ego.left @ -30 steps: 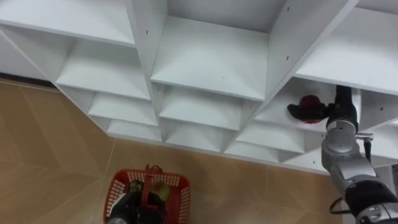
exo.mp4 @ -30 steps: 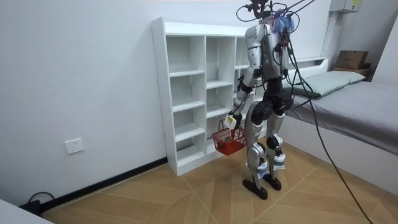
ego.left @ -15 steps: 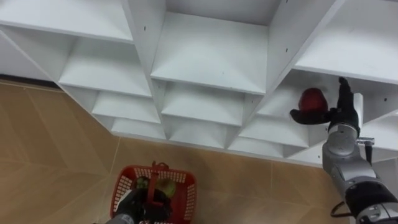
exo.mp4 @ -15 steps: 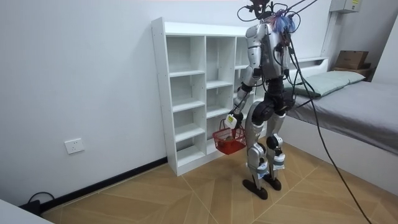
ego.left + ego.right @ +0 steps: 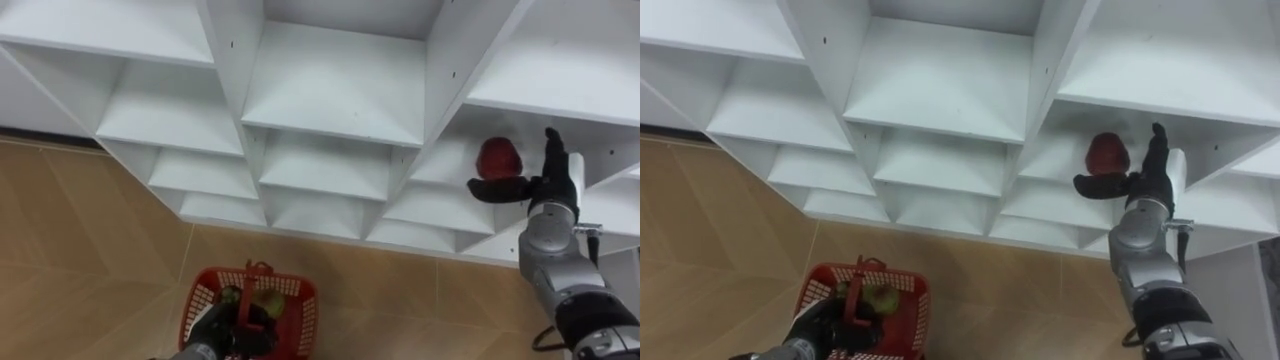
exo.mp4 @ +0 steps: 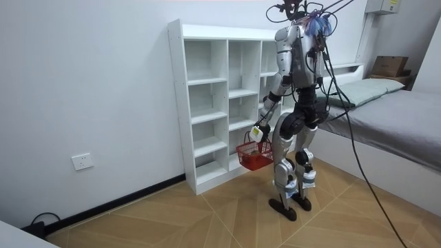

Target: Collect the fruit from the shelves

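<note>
Before the white closet (image 6: 213, 103), the robot stands upright on the wooden floor (image 5: 90, 240). Its right hand (image 5: 541, 187) reaches into a compartment of the closet's right-hand column, with its fingers (image 5: 551, 150) straight and its thumb stretched out sideways, spread wide beside a red apple (image 5: 497, 158). The apple sits just above the thumb, seemingly touching it, and is not clasped. Low at the robot's left side, the left hand (image 5: 213, 326) is curled round the handle (image 5: 246, 285) of a red basket (image 5: 303, 305), which hangs above the floor and holds a greenish fruit (image 5: 268, 300).
</note>
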